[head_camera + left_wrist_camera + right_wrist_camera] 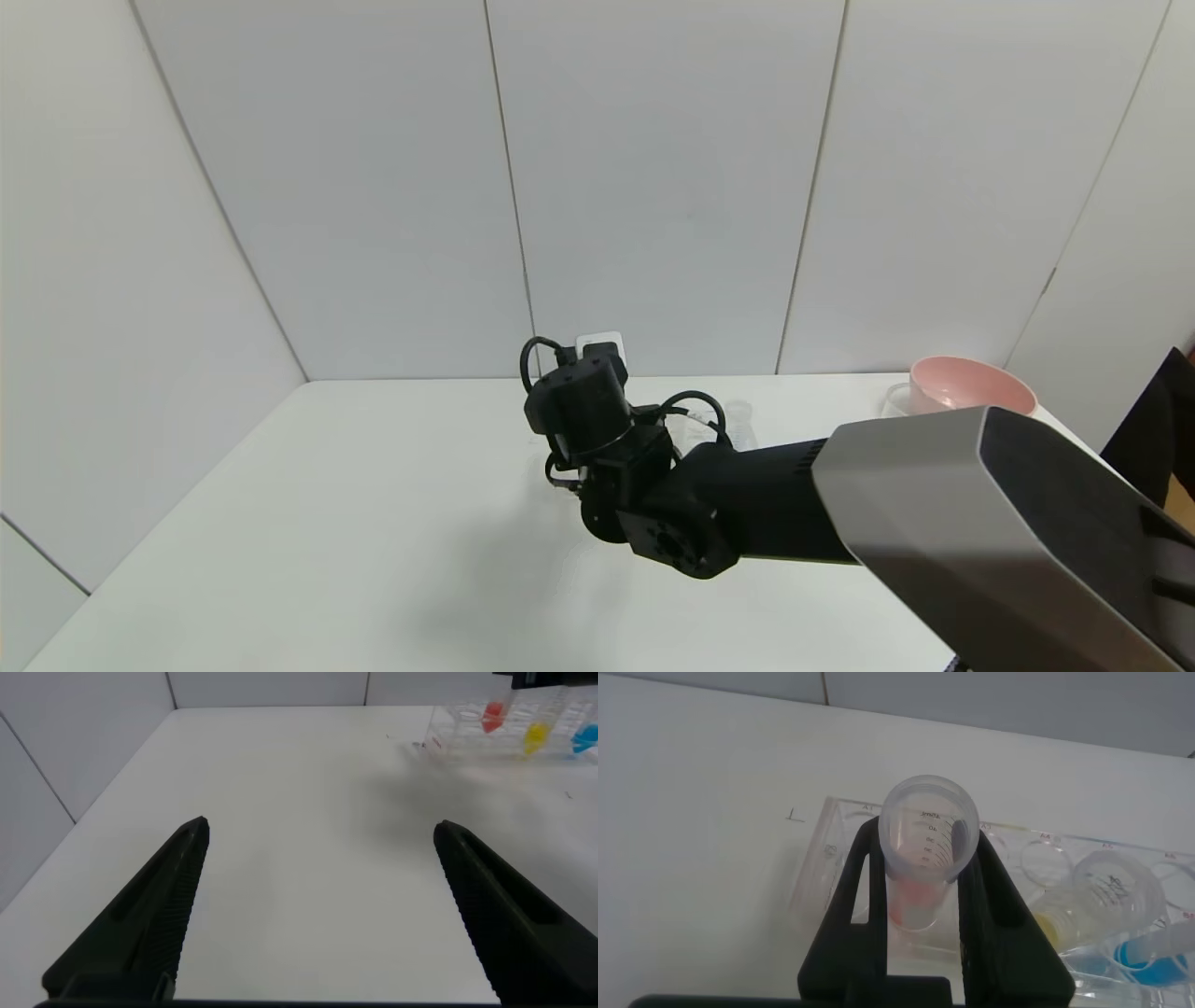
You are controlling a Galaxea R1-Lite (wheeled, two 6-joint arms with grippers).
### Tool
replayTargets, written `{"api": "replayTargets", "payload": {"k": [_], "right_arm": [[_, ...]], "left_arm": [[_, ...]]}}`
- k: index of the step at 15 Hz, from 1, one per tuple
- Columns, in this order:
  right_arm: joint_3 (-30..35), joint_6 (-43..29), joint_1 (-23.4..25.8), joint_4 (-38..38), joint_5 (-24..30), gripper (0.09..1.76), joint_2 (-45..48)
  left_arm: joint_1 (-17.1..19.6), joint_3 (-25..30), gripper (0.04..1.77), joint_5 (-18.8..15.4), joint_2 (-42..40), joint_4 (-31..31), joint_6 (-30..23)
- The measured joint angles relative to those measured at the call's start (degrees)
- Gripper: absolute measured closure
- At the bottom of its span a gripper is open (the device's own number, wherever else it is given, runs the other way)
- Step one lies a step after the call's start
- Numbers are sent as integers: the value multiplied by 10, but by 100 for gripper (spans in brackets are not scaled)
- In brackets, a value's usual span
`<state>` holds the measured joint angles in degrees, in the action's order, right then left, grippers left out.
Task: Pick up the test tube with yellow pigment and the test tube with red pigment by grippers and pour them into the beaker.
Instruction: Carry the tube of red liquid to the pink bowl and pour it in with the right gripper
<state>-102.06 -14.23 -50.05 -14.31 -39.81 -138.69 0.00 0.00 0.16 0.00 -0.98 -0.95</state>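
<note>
In the right wrist view my right gripper is shut on the test tube with red pigment, just below its open rim. The tube is tilted, being lifted out of a clear rack, with red-orange liquid at its tip. The test tube with yellow pigment stands in the slot beside it. In the head view the right arm's wrist hides the gripper and the tubes. The clear beaker shows partly behind that arm. My left gripper is open and empty over bare table. The rack lies far ahead of it.
A blue-tipped tube stands beyond the yellow one in the rack. A pink bowl sits at the table's back right corner. White walls close the back and left. The white piece behind the wrist is part of the arm.
</note>
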Motion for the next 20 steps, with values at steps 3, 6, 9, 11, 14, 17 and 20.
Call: {"api": "replayTargets", "payload": {"k": [3,6,9,11,14,17,20], "right_arm": [[0,11,1,2,1,135,30],[17,12,0,24,2,135,65],[57,12,-5,30,7,135,107],[96,12,-9,29,19,135,136],[179,15,-13,28,60,135,187],[287,31,-15,23,121,135,253],[387,52,5,25,211,135,332]], "left_arm": [[0,0,9,0,0,0,0],[0,0,9,0,0,0,0],[0,0,9,0,0,0,0],[0,0,9,0,0,0,0],[0,0,9,0,0,0,0],[0,0,9,0,0,0,0],[0,0,9,0,0,0,0]]}}
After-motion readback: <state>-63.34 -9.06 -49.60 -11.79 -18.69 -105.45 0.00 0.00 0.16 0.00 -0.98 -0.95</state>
